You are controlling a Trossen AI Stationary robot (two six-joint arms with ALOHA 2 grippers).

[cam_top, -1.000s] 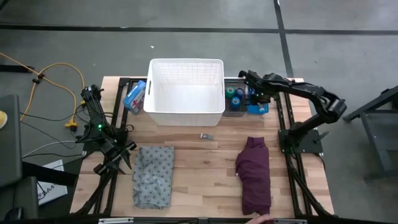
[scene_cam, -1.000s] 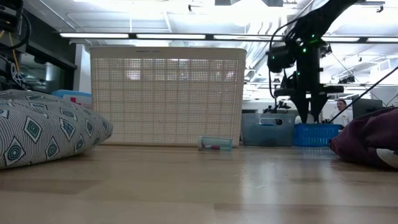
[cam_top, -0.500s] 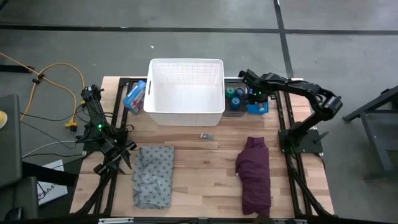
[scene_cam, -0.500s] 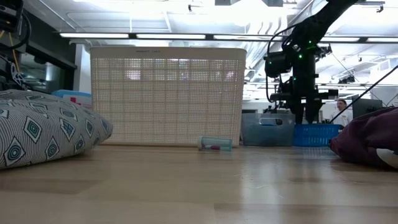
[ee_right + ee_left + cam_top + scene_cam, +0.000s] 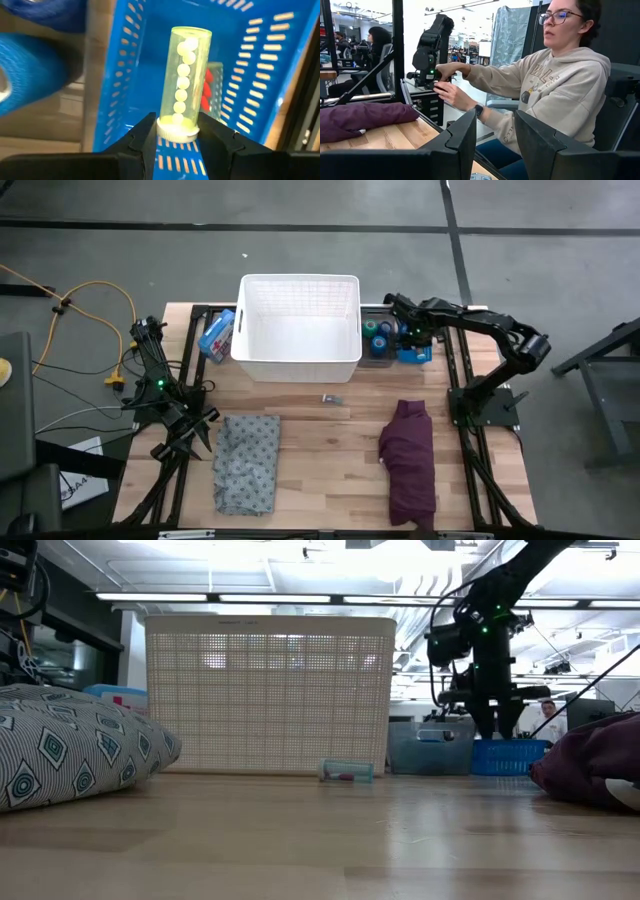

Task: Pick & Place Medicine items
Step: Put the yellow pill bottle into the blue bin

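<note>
My right gripper (image 5: pixel 181 134) hangs over the blue slotted basket (image 5: pixel 414 353) at the table's far right and is shut on a thin yellowish tube (image 5: pixel 186 75) filled with white beads. A clear vial with red contents (image 5: pixel 211 90) lies in that basket. Green (image 5: pixel 372 327) and blue (image 5: pixel 381 343) tape rolls sit in a clear bin beside it. A tiny clear vial (image 5: pixel 332 398) lies on its side on the wood. My left gripper (image 5: pixel 495 145) waits open at the table's left edge. My right gripper pinches the yellowish tube at its white cap end (image 5: pixel 178 132) between the two fingers (image 5: pixel 145 137). The fingers come from above, pointing down, and the tube runs on straight below them into the blue basket. Whether its far end touches the basket floor, I cannot tell.
A big white lattice basket (image 5: pixel 298 330) stands at the far middle, with a blue box (image 5: pixel 215 334) to its left. A grey patterned cloth (image 5: pixel 248 462) and a purple cloth (image 5: pixel 410 460) lie near the front. A person (image 5: pixel 555 85) sits beyond the table.
My right gripper has lowered a little, staying over the blue basket.
</note>
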